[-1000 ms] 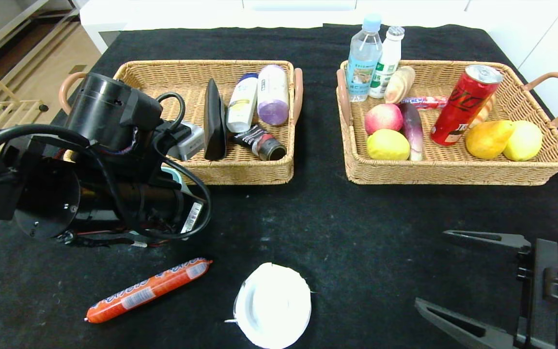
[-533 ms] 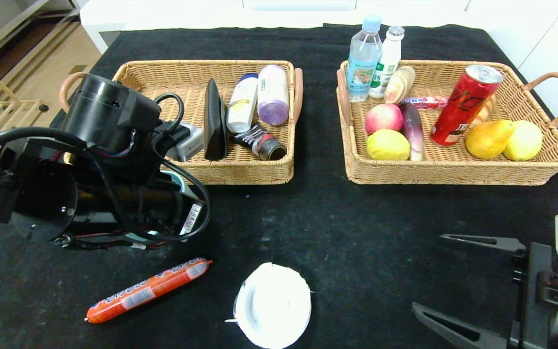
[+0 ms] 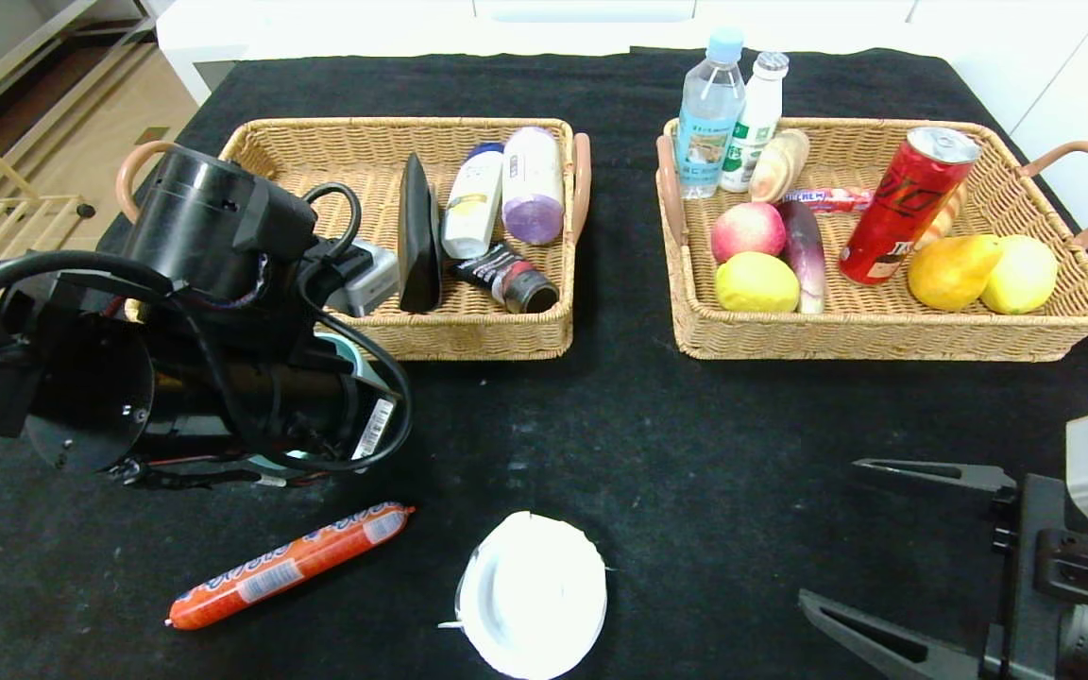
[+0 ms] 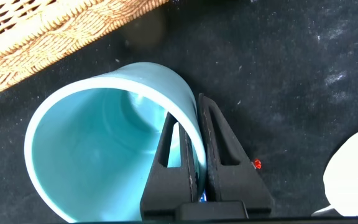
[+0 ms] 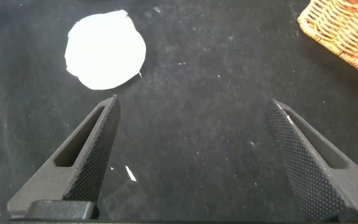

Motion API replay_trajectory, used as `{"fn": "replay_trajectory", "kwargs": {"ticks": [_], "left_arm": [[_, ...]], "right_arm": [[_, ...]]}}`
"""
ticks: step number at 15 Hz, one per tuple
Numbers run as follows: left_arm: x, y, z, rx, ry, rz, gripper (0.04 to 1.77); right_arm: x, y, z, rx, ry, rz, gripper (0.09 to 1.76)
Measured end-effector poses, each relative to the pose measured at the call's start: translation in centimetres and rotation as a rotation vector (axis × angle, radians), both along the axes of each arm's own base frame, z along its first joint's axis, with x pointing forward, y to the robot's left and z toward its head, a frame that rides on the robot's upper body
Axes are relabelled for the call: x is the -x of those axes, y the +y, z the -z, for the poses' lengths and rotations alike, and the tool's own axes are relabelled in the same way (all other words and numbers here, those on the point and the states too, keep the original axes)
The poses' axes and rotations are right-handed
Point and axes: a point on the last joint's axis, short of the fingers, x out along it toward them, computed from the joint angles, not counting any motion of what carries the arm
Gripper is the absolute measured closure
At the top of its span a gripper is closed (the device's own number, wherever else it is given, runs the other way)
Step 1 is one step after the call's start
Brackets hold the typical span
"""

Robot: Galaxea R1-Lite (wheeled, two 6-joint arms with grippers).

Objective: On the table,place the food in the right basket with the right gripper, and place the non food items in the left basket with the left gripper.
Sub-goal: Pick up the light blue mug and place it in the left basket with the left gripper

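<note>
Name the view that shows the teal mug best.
Left wrist view: the teal mug fills it, its wall pinched by the left end effector. The head view shows only a teal sliver behind the arm; the right wrist view shows none.

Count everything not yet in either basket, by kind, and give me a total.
sausage: 1
white lid: 1
teal mug: 1, its wall pinched by the left gripper
Total: 3

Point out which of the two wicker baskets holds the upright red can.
The right basket, on the robot's right: the red soda can stands tilted among its fruit. The left basket holds bottles and tubes, no can.
</note>
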Motion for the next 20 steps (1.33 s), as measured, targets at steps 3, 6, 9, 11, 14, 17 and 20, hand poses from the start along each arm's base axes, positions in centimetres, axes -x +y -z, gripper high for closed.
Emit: {"fn": "replay_trajectory", "kwargs": {"ticks": [3, 6, 9, 11, 14, 17, 20], "left_arm": [[0.0, 0.0, 0.0, 0.010, -0.004, 0.006, 1.61], [0.7, 0.4, -0.8, 0.021, -0.036, 0.015, 1.61], [2.1, 0.6, -1.6, 0.050, -0.068, 0.018, 1.61], [3.3, 1.0, -2.5, 0.077, -0.103, 0.011, 1.61], [4.9, 1.6, -4.5, 0.092, -0.191, -0.027, 1.61], [5.7, 2.3, -6.1, 0.114, -0.298, -0.092, 1.61], [5.3, 2.8, -7.0, 0.132, -0.398, -0.182, 1.61]], "right_arm": [[0.0, 0.0, 0.0, 0.001, -0.001, -0.001, 0.15], [0.1, 0.0, 0.2, 0.025, -0.019, -0.008, 0.15], [0.3, 0.0, 0.2, 0.025, -0.021, -0.013, 0.15], [0.3, -0.1, 0.2, 0.023, -0.022, -0.013, 0.15], [0.3, -0.1, 0.2, 0.025, -0.022, -0.008, 0.15], [0.4, -0.1, 0.2, 0.025, -0.022, -0.015, 0.15], [0.4, 0.0, 0.3, 0.026, -0.020, -0.016, 0.15]]}}
